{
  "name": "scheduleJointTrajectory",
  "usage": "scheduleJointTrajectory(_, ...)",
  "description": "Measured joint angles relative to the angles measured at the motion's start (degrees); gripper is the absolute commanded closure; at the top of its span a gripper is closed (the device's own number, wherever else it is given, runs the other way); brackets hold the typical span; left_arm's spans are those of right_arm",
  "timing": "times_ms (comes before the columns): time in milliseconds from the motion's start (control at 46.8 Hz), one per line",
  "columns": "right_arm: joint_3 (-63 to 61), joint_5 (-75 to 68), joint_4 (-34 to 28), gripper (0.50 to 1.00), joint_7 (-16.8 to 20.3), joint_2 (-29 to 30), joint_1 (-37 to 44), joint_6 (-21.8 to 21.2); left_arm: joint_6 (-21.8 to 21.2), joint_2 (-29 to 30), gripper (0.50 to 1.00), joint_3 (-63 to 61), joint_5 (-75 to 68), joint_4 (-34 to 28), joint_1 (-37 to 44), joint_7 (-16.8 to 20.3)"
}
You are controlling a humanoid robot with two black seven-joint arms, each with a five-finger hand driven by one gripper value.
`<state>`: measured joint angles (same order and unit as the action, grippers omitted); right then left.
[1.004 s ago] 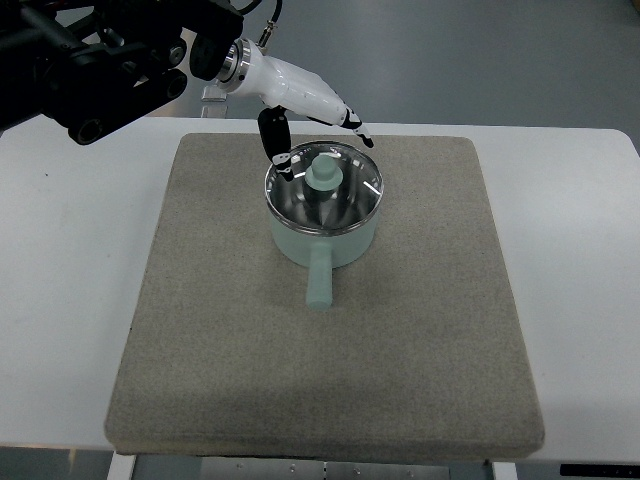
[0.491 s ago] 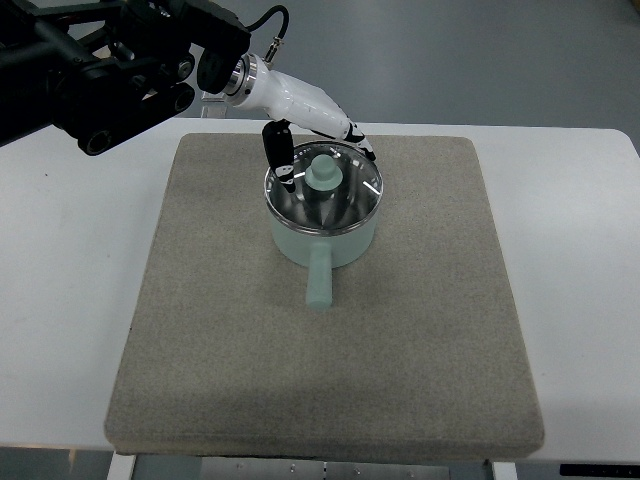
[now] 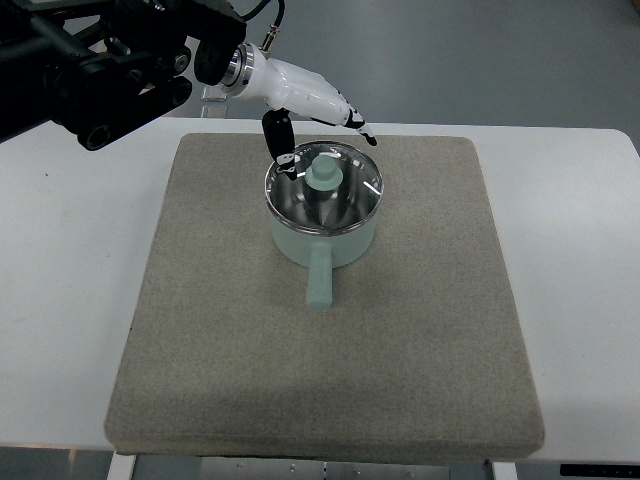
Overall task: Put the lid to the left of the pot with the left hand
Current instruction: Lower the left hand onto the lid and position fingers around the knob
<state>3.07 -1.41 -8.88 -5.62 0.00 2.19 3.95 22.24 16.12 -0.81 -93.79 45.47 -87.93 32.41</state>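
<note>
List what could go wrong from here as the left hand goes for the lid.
The left hand hovers at the far rim of the lid, off its knob; a grasp could miss. A bump could shove the pot across the mat. The glass lid could slip.

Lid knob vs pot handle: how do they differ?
The round pale-green lid knob is short and stands upright at the centre of the glass lid; the pale-green pot handle is a long bar lying level, pointing toward the camera. Both share the same mint colour.
</note>
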Motion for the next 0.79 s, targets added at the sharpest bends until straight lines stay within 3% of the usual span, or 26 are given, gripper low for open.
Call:
scheduleJointTrajectory(192,0.0,0.0,0.0,0.579,0.0,0.0,0.0,0.0,-2.2,-0.5,0.506,-0.1,0.1,-1.0,0.1,0.0)
scheduleJointTrajectory(790,0.0,0.0,0.0,0.579,0.0,0.0,0.0,0.0,-2.4,-1.4,0.504,-0.5,0.1,-1.4,1.3,0.0)
